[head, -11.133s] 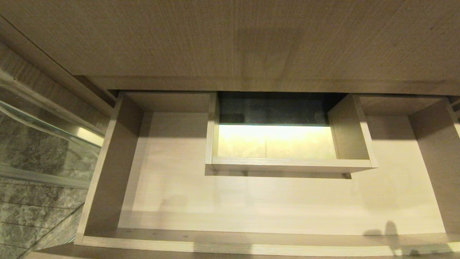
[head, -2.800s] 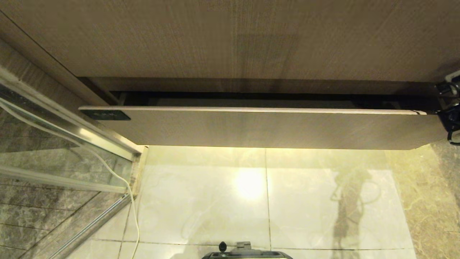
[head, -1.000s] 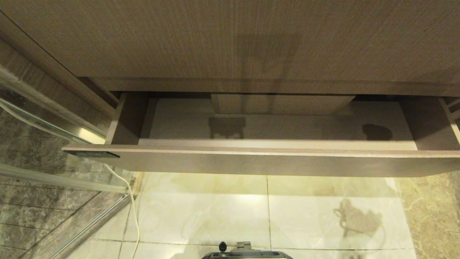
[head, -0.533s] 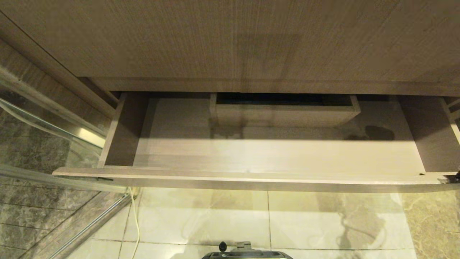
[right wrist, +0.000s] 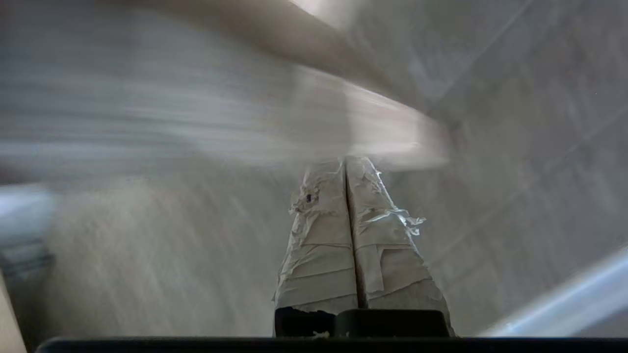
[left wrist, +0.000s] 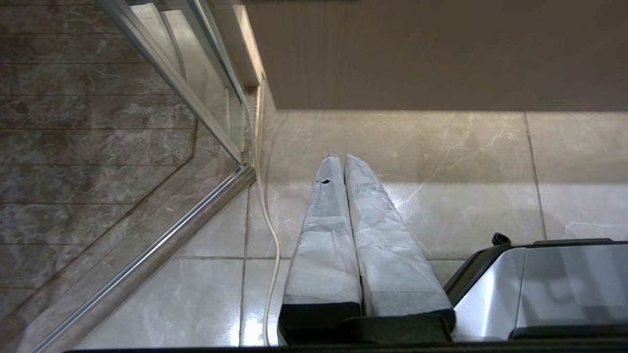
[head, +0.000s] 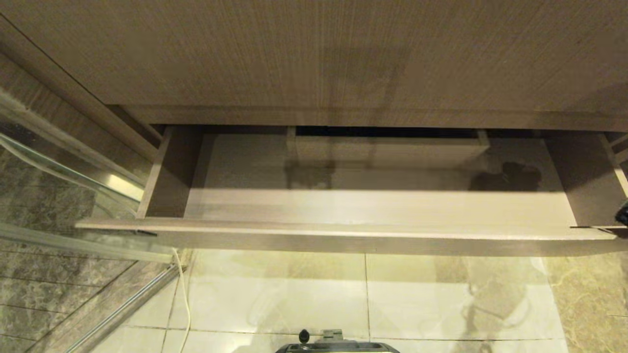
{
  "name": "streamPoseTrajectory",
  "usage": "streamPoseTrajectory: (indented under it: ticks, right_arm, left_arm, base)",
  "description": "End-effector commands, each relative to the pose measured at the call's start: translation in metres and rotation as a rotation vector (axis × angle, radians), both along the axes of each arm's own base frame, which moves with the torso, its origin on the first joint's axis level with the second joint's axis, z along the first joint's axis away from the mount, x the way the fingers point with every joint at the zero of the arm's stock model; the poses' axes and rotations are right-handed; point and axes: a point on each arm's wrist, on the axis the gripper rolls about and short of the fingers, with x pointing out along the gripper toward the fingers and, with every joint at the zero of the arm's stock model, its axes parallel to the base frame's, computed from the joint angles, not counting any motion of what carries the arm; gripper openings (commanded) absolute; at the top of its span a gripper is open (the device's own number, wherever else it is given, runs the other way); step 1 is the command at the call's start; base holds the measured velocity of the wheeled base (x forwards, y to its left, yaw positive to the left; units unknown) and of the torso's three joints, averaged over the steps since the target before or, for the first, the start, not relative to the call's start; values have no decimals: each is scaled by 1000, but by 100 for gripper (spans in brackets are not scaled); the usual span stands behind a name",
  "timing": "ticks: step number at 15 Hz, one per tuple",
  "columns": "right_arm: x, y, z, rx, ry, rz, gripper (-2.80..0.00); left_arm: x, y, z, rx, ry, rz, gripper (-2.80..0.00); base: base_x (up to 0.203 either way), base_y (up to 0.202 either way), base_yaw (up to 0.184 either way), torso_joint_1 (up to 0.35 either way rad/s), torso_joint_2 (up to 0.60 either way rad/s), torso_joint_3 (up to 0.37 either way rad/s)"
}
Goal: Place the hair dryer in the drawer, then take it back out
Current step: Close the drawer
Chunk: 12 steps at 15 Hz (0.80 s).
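Note:
The drawer (head: 343,230) stands partly pulled out below the taller wood-grain front. Its light floor and the boxed cut-out (head: 387,152) at the back hold nothing that I can see. The hair dryer is out of view. A dark bit of my right arm (head: 623,214) shows at the right end of the drawer front. In the right wrist view my right gripper (right wrist: 345,160) is shut and empty, its taped tips close to the blurred drawer edge (right wrist: 314,137). My left gripper (left wrist: 342,157) hangs parked over the floor tiles, shut and empty.
A glass shower door (head: 59,196) with a metal rail stands at the left. A white cord (head: 182,289) runs along the floor beside it. My base (head: 333,345) sits on the pale tiles in front of the cabinet.
The drawer was nearly closed, then slid out over the last second. Since half a second ago its front has moved back in a little. My right arm stays at its right end.

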Motion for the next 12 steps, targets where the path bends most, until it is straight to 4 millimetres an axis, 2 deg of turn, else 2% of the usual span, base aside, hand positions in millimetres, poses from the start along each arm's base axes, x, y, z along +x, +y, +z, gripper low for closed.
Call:
streamPoseTrajectory:
  ticks: [1,3,5,9,10,12]
  right_arm:
    - [4,-2,-5,15,25,-9,-280]
    - [14,-5,-1,64,-29,-35,-280]
    - [22,-4,9,118,-146,12,-280]
    - [23,-4,9,119,-147,13,-280]
    - [27,-4,15,126,-213,53,-280]
    - [38,-4,41,90,-466,190,-280]
  left_arm:
    - [0,0,0,0,0,0,-280]
    - [0,0,0,0,0,0,-280]
    - [0,0,0,0,0,0,-280]
    - [0,0,0,0,0,0,-280]
    - [0,0,0,0,0,0,-280]
    - [0,0,0,0,0,0,-280]
  base:
    - [0,0,0,0,0,0]
    - [0,0,0,0,0,0]
    - [0,0,0,0,0,0]
    - [0,0,0,0,0,0]
    - [0,0,0,0,0,0]
    - [0,0,0,0,0,0]
